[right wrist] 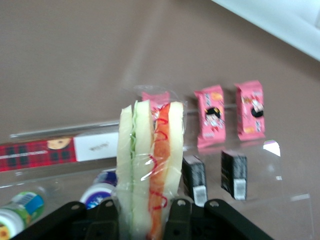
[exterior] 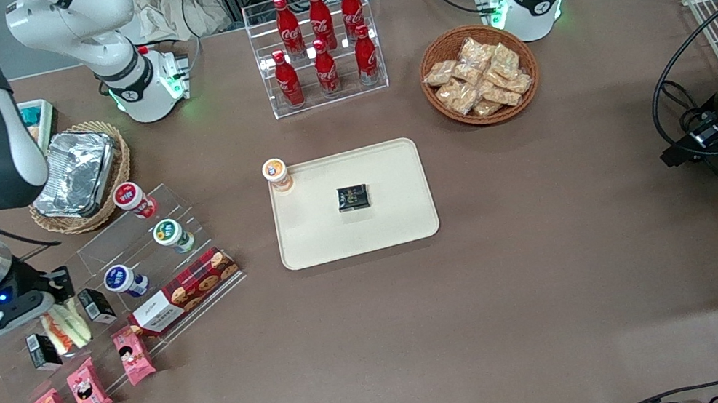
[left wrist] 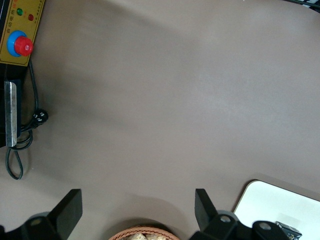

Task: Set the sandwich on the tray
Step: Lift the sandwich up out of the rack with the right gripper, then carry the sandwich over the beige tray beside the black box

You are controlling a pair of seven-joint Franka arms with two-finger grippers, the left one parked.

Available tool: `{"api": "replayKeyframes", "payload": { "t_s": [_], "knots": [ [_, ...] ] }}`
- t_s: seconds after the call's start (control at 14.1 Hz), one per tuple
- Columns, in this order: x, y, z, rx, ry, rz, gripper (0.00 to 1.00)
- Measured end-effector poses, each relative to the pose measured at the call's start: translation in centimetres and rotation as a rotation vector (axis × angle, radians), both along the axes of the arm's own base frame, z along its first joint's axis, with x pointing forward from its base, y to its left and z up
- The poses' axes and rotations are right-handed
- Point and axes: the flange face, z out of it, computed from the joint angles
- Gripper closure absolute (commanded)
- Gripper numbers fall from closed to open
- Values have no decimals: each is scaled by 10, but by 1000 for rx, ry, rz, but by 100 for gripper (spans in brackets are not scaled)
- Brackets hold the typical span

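Observation:
The sandwich (right wrist: 147, 165), a wedge of pale bread in clear wrap with green and red filling, stands on edge between my gripper's fingers (right wrist: 107, 217). My gripper (right wrist: 143, 216) is shut on the sandwich, both pads pressing its sides. From the front, the gripper (exterior: 56, 312) hangs over the clear stepped stand at the working arm's end of the table. There the sandwich (exterior: 67, 329) shows between two small black boxes. The cream tray (exterior: 365, 234) lies flat mid-table with a black packet (exterior: 352, 197) on it and an orange-lidded cup (exterior: 277, 174) at one corner.
The clear stand (exterior: 109, 253) carries yogurt cups (exterior: 173, 235), a red cookie box (exterior: 186, 291), black boxes (exterior: 42, 351) and pink snack packets (exterior: 88, 389). A foil container (exterior: 74, 172) in a basket, a cola rack (exterior: 319, 38) and a snack basket (exterior: 479, 73) lie farther from the front camera.

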Motion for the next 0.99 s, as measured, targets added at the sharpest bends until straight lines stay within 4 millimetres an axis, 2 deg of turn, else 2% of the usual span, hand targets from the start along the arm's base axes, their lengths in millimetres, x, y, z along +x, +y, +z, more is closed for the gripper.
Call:
{"api": "replayKeyframes", "payload": {
  "t_s": [0.36,0.57,0.71,0.99],
  "knots": [
    [-2,77,3,-27,3,267,100],
    [-1,104,12,-39,-14,367,100],
    [7,124,14,-46,-20,410,100],
    [17,167,0,-63,10,522,100]
  ]
}}
